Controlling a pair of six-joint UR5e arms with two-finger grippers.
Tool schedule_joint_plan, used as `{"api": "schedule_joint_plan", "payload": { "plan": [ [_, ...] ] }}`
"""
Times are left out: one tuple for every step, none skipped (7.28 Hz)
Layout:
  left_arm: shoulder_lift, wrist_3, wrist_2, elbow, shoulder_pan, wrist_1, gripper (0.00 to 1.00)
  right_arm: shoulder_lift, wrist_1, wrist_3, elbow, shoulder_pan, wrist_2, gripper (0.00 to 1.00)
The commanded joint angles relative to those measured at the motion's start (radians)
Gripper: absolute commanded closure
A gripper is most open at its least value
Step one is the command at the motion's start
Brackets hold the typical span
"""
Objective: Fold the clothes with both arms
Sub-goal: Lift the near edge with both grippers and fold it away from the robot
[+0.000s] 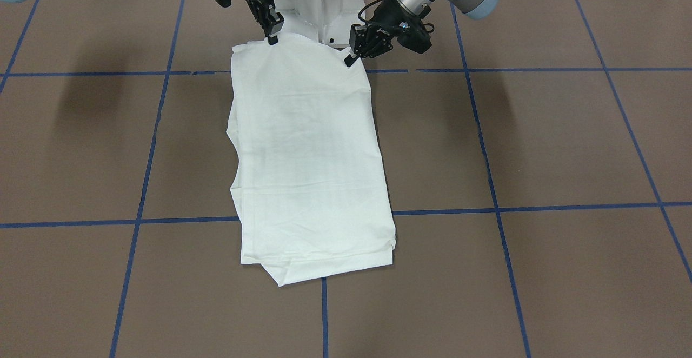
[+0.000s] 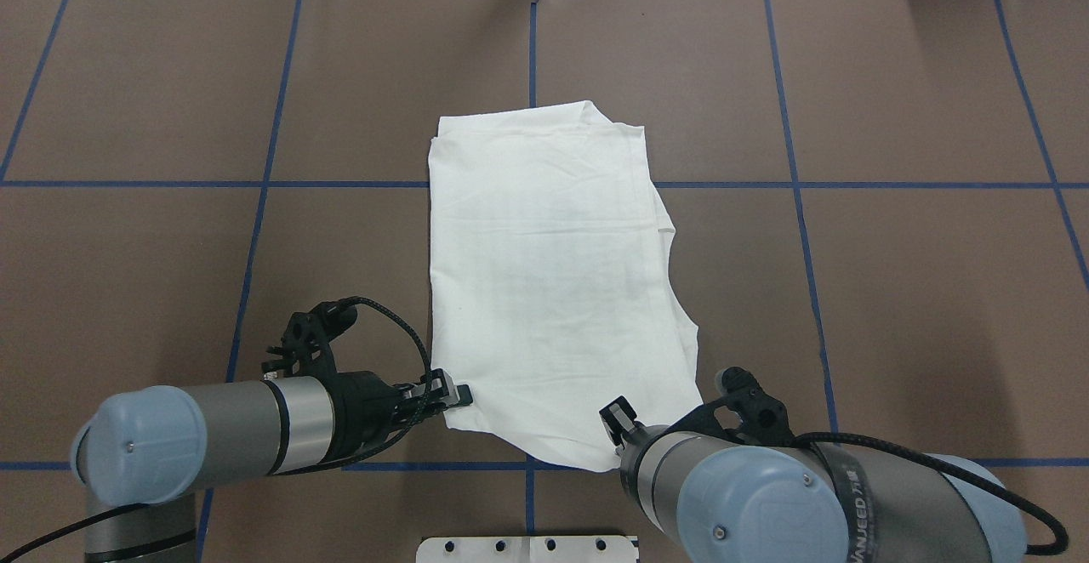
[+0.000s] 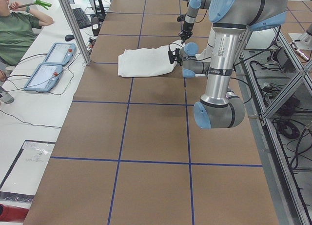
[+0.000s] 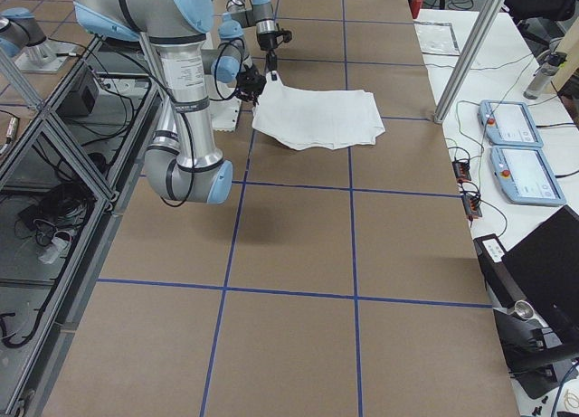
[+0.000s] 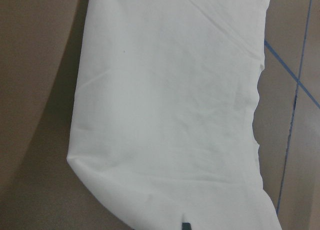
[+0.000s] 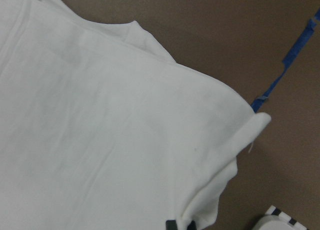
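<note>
White T-shirt point(image 1: 308, 158) folded into a creased oblong, left claw point(image 1: 350, 59) and right claw point(image 1: 272, 38) pinching its corners

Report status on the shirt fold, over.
Left gripper shut on shirt, near corner; right gripper likewise, other corner. Shirt folded narrow, near end held up off table. White base close behind grippers.

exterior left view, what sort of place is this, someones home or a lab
Most likely a robotics lab or test cell, not a home. A table marked with a blue tape grid, two control pendants on the side bench, and industrial robot arms at a white shirt.
</note>
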Motion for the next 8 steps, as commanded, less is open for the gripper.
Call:
{"api": "schedule_joint_plan", "payload": {
  "plan": [
    [-0.009, 0.003, -0.021, -0.181, 0.013, 0.271, 1.00, 0.084, -0.155, -0.001, 0.071, -0.018, -0.001, 1.00],
    [-0.063, 0.004, -0.050, -0.160, 0.008, 0.332, 1.00, 0.085, -0.154, -0.020, 0.060, -0.010, -0.005, 1.00],
    [-0.070, 0.038, -0.049, -0.139, -0.007, 0.337, 1.00, 0.088, -0.151, -0.046, 0.048, 0.022, -0.005, 1.00],
    [-0.079, 0.105, -0.050, -0.134, -0.048, 0.340, 1.00, 0.088, -0.149, -0.104, 0.037, 0.053, -0.007, 1.00],
    [-0.103, 0.115, -0.056, -0.102, -0.099, 0.343, 1.00, 0.089, -0.146, -0.144, 0.028, 0.095, -0.007, 1.00],
    [-0.150, 0.145, -0.058, -0.058, -0.145, 0.346, 1.00, 0.094, -0.145, -0.193, 0.023, 0.138, -0.005, 1.00],
    [-0.175, 0.179, -0.058, -0.020, -0.189, 0.346, 1.00, 0.145, -0.145, -0.230, -0.038, 0.195, -0.001, 1.00],
    [-0.198, 0.206, -0.059, 0.013, -0.232, 0.345, 1.00, 0.196, -0.137, -0.279, -0.113, 0.246, 0.004, 1.00]
  ]
}}
